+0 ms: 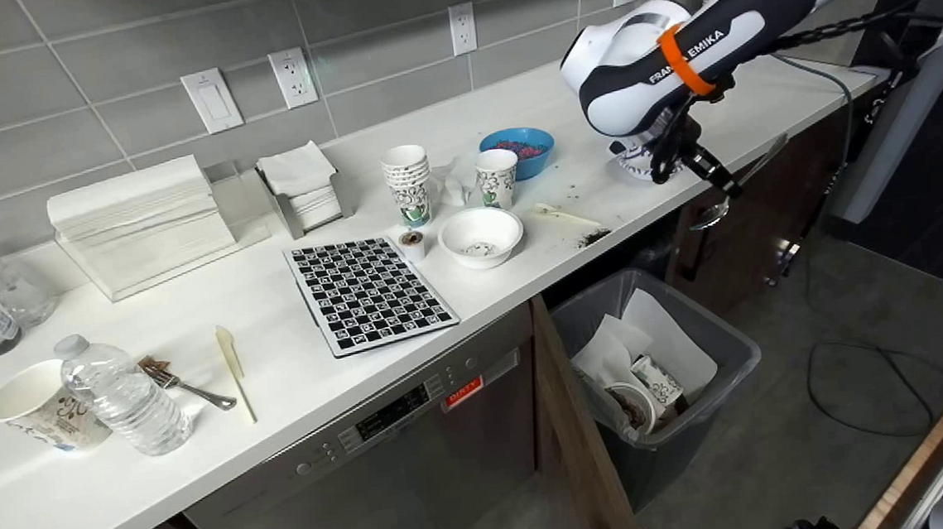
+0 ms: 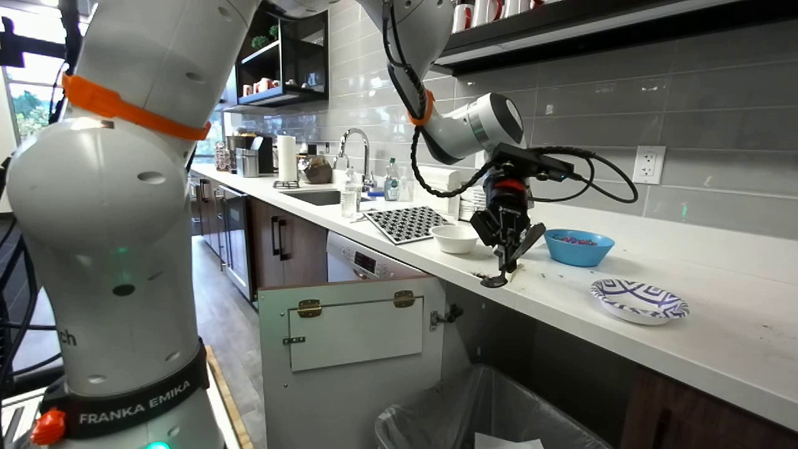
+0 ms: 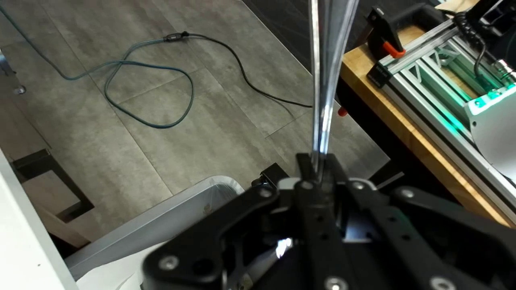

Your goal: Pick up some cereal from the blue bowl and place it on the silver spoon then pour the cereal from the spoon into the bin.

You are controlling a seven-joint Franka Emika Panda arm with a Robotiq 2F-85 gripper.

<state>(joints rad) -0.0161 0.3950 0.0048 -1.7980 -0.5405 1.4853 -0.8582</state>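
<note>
My gripper [image 1: 733, 190] is shut on the silver spoon [image 1: 714, 214], just past the counter's front edge. In the wrist view the spoon's handle [image 3: 324, 100] rises from between the fingertips; its scoop is not clearly visible there. An exterior view has the scoop [image 2: 494, 282] hanging low below the fingers, and whether it carries cereal I cannot tell. The blue bowl [image 1: 538, 167] stands at the back of the counter with pink and purple cereal [image 1: 520, 150] inside. Below the counter stands the dark-grey bin [image 1: 732, 367], down and left of the gripper in the wrist view [image 3: 161, 219].
On the counter stand a white bowl [image 1: 482, 255], paper cups [image 1: 497, 181], a pale wooden stick [image 1: 563, 215] and dark crumbs [image 1: 593, 238]. A patterned bowl [image 2: 642, 302] sits near the front edge. Beside the bin hangs an open cabinet door [image 2: 349, 386]. Cables [image 3: 151, 125] lie on the floor.
</note>
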